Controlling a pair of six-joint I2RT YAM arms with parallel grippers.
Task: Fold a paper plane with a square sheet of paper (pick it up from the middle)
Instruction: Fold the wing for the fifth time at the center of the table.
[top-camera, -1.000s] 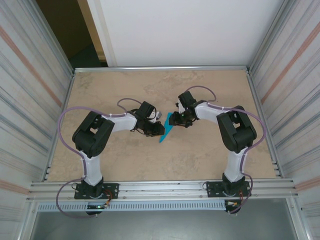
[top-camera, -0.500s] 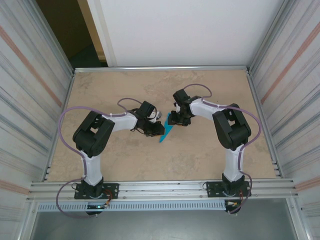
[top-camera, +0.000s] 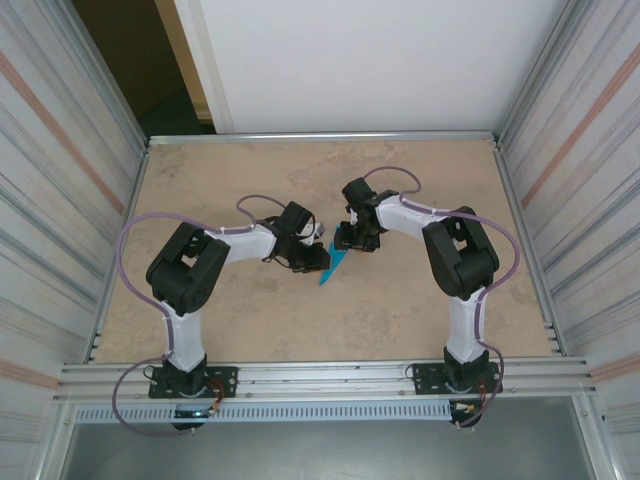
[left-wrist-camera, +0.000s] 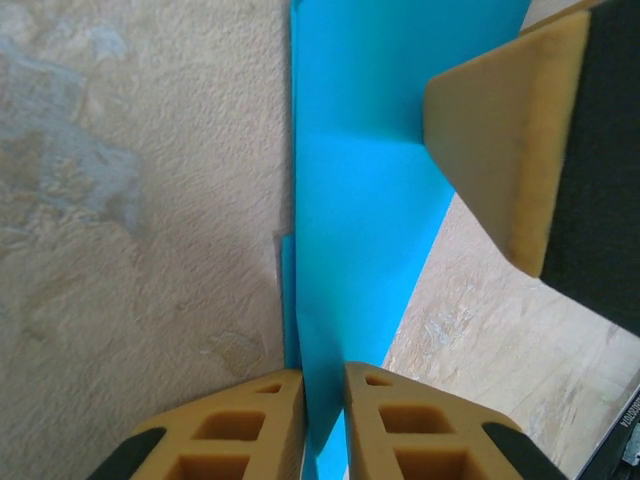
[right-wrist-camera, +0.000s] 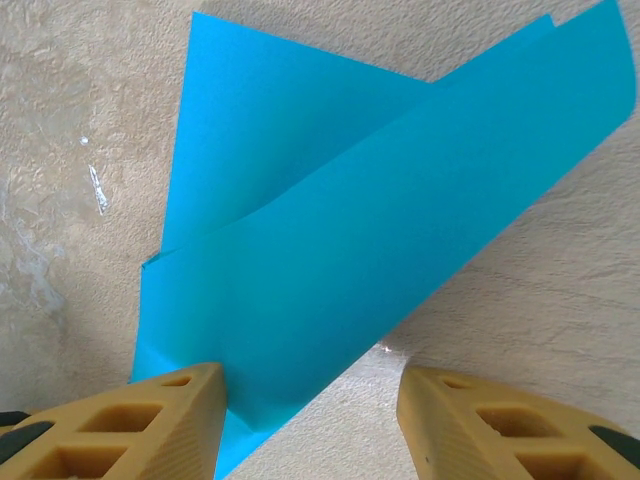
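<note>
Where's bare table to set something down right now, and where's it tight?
Free: the far strip of the table along the back rail, the far-left corner, and the near-centre patch between the two arm bases. Crowded: mid-table, where the left gripper and right gripper meet at the paper plane.

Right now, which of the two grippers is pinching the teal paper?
The left gripper: its jaws are closed on the paper plane, while the jaws of the right gripper stand wide apart.

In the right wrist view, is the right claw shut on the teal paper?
No, the right claw stands wide open, with bare table showing in the gap.
</note>
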